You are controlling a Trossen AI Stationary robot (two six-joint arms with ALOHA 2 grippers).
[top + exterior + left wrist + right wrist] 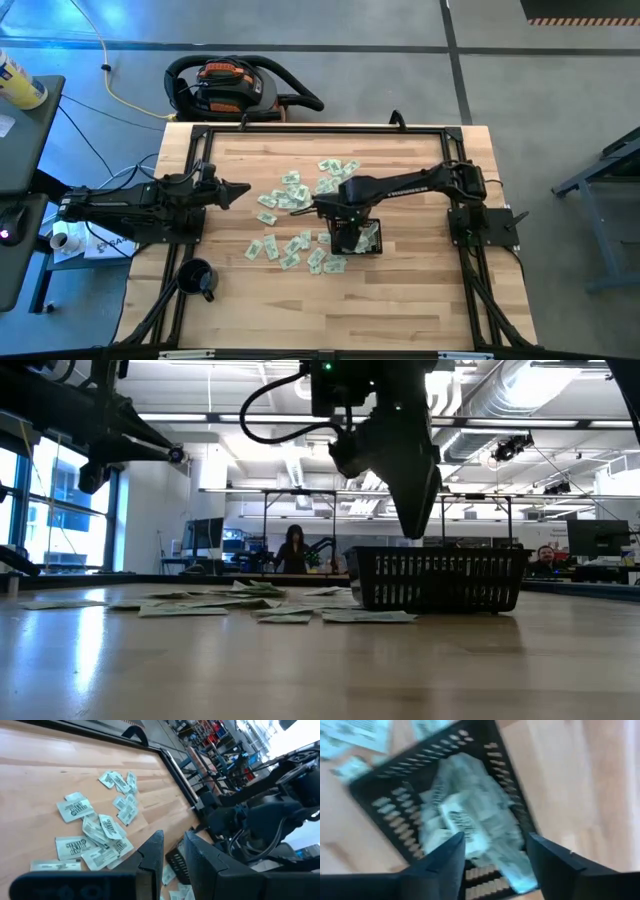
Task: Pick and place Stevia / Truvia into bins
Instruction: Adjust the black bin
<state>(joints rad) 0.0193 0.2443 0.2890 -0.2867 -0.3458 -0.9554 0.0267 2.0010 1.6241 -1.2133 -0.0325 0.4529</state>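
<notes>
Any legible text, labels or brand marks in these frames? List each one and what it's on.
None reads clearly.
Pale green and white paper sachets on the wooden table: dark print shows, too blurred to quote.
Sachets in the small black mesh basket, under the open right gripper: print blurred.
Right arm's light lettering: too small.
Orange and black vacuum's label: too small.

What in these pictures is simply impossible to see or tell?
- How many sachets lie in the basket: the right hand covers it in the high view, the mesh wall hides them in the low view, and motion blur smears the right wrist view.
- The print on the loose sachets: too small.
- Whether the mug holds anything: too small in the high view.
</notes>
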